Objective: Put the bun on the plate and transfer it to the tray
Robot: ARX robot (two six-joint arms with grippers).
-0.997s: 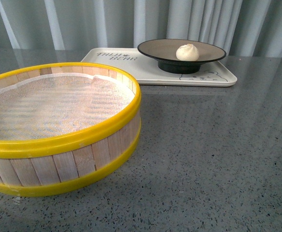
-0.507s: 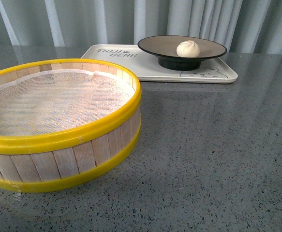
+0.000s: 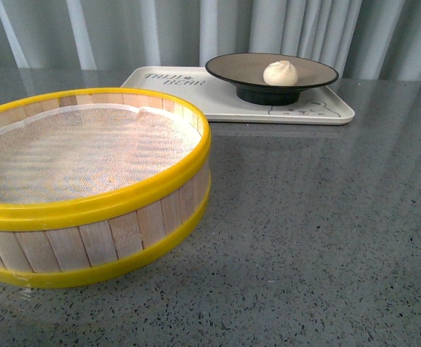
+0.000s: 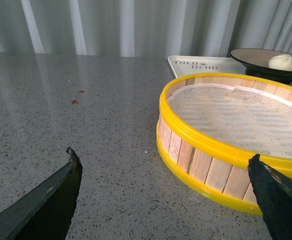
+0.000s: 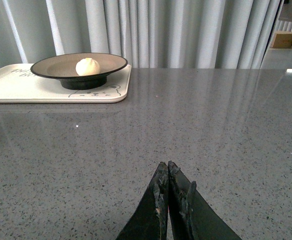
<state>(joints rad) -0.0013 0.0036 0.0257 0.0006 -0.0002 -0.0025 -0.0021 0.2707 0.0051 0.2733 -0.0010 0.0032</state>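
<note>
The cream-white bun sits inside the grey-brown plate with a black rim. The plate stands on the right half of the cream-white tray at the far side of the table. The bun, plate and tray also show in the right wrist view, far from my right gripper, which is shut and empty over bare table. My left gripper is open and empty, next to the steamer basket; the bun and plate show far beyond it. Neither arm shows in the front view.
A large wooden steamer basket with yellow rims and a white cloth liner stands at the front left; in the left wrist view it lies close to one finger. Grey speckled tabletop spreads to the right. Grey curtains hang behind.
The front view shifted slightly between one second ago and half a second ago. Bun, plate, tray and basket have not moved relative to each other.
</note>
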